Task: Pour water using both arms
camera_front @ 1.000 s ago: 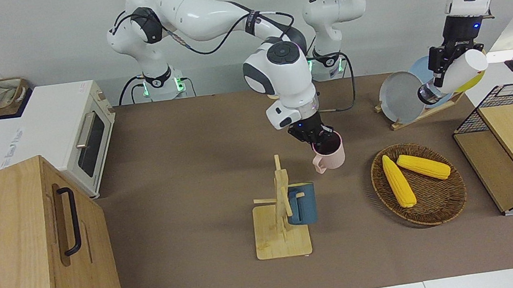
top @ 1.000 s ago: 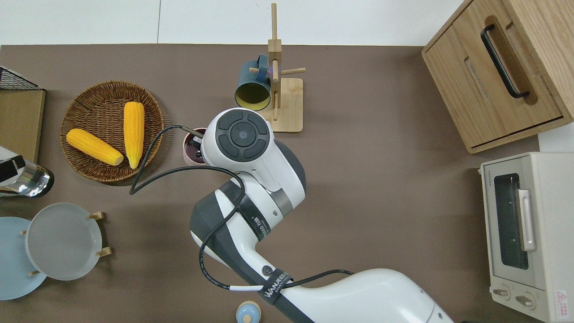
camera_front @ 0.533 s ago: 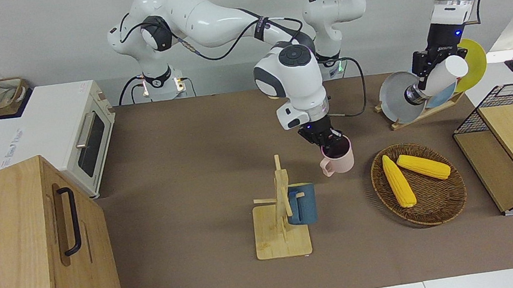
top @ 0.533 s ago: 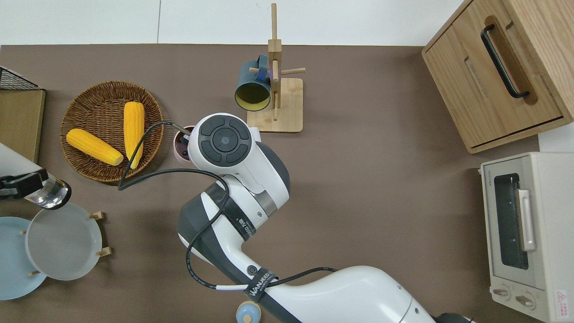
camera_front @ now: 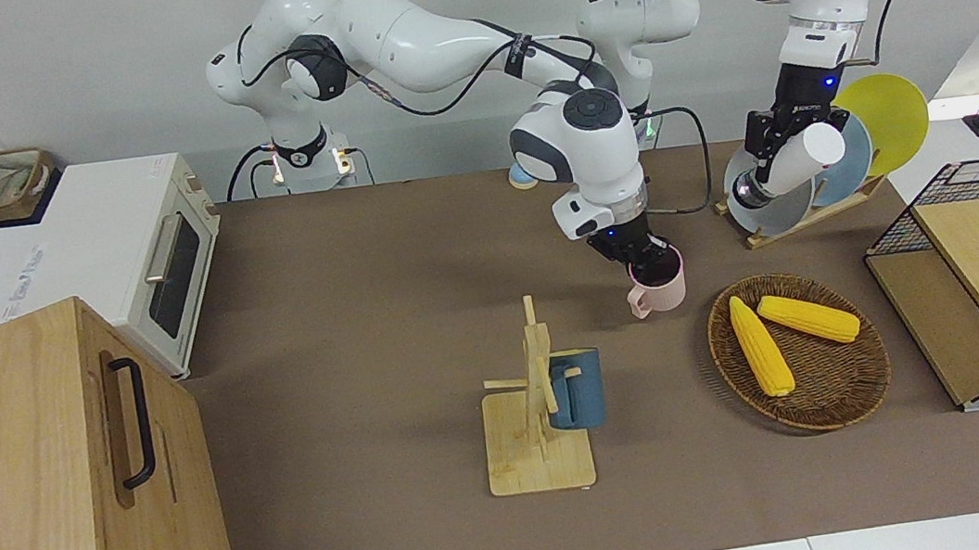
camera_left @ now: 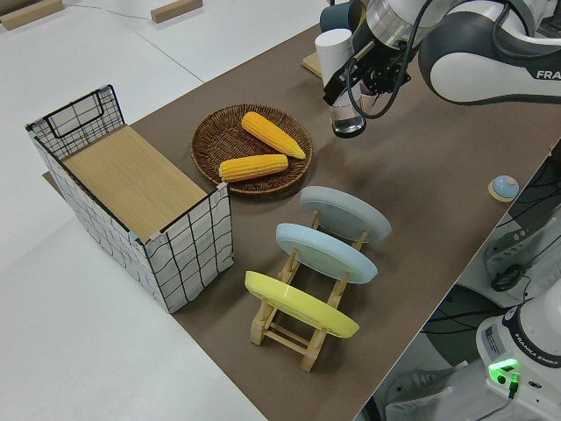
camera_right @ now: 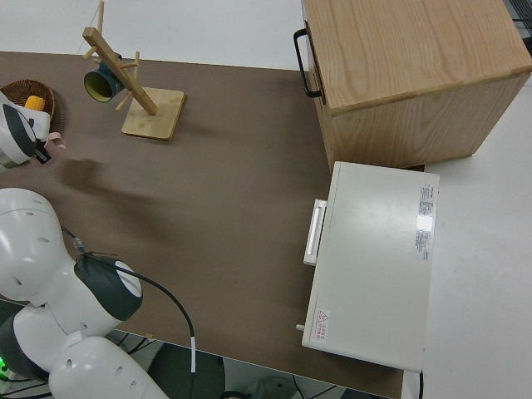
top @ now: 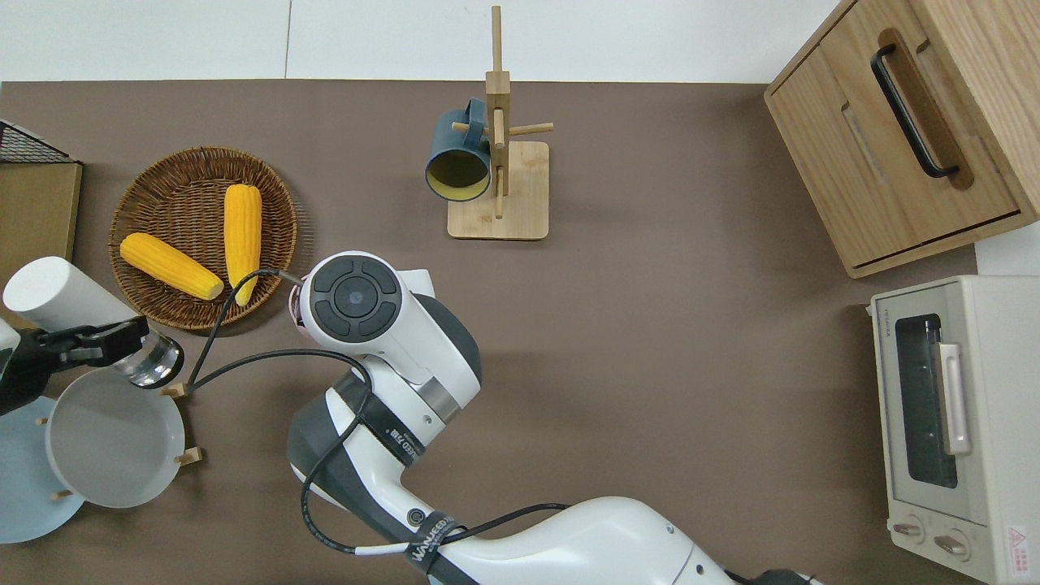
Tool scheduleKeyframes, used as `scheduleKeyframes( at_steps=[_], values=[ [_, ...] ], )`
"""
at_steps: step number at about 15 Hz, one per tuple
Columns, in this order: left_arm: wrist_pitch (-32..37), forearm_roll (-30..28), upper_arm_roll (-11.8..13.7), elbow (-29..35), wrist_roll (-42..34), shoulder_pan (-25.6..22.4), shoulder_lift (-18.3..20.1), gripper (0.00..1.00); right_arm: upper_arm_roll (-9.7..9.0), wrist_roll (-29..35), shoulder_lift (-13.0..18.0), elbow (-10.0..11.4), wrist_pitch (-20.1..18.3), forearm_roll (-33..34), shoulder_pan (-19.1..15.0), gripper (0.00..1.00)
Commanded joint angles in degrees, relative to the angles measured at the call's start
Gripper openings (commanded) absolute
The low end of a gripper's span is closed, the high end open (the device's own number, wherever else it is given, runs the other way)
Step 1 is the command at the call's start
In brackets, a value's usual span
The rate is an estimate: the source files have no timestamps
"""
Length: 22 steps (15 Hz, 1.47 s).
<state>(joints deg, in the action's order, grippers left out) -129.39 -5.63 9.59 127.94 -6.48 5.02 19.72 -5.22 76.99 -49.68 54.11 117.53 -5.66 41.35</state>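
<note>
Right gripper (camera_front: 642, 254) clamped on rim of pink mug (camera_front: 661, 284), right of centre in the front frame, just beside wicker basket (camera_front: 849, 390) of corn on the brown desk (camera_front: 347, 330). Left gripper (camera_front: 786, 138) clamped on tilted white bottle (camera_front: 792, 164), upper right of the front frame, over the grey plate (top: 114, 439) in the plate rack.

2 arms (camera_front: 384, 26), 2 corn cobs (camera_front: 808, 318), 3 plates (camera_left: 346, 213), 2 mugs (camera_front: 659, 287).
</note>
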Motion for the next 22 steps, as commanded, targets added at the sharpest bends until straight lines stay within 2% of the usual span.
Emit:
scheduleKeyframes(
  at_steps=[1,5,7,9,10,13,14,18,21,22],
  values=[
    [0.1,1.8,0.2,1.1,2.1,0.5,2.7,0.00,0.65,-2.8,-3.0,-2.1,-0.3,-0.4,0.6,0.039],
    [0.1,1.8,0.1,1.5,2.1,0.3,2.7,0.00,1.35,-3.2,-3.3,-2.0,-0.3,-0.3,1.2,0.071],
    [0.1,1.8,0.1,1.6,2.0,0.2,2.7,0.00,1.44,-3.8,-3.3,-1.9,-0.4,-0.3,1.2,0.252],
    [0.1,1.8,0.1,1.7,2.0,0.2,2.6,0.00,1.44,-3.8,-3.3,-1.9,-0.4,-0.4,1.2,0.538],
    [0.1,1.8,0.1,1.9,2.0,0.2,2.7,0.00,1.52,-3.8,-3.3,-1.9,-0.4,-0.4,1.2,0.643],
    [0.1,1.8,0.1,2.5,1.9,0.3,2.7,0.00,1.61,-3.4,-3.3,-1.9,-0.5,-0.6,1.2,0.847],
    [0.1,1.8,0.1,2.8,1.8,0.3,2.7,0.00,1.61,-3.3,-3.3,-1.9,-0.5,-0.6,1.2,0.953],
    [0.1,1.8,-0.5,3.8,2.0,0.9,2.7,0.00,1.79,-2.9,-3.2,-2.0,-0.7,-1.1,1.2,0.981],
    [0.1,1.8,-1.3,4.9,2.1,0.9,3.2,0.00,1.70,-1.9,-1.6,-2.0,-1.9,-1.1,0.7,0.981],
    [0.1,1.8,-1.9,5.4,2.1,0.9,3.7,0.00,1.61,-2.0,-0.3,-2.1,-3.3,-1.0,0.3,0.981]
  ],
)
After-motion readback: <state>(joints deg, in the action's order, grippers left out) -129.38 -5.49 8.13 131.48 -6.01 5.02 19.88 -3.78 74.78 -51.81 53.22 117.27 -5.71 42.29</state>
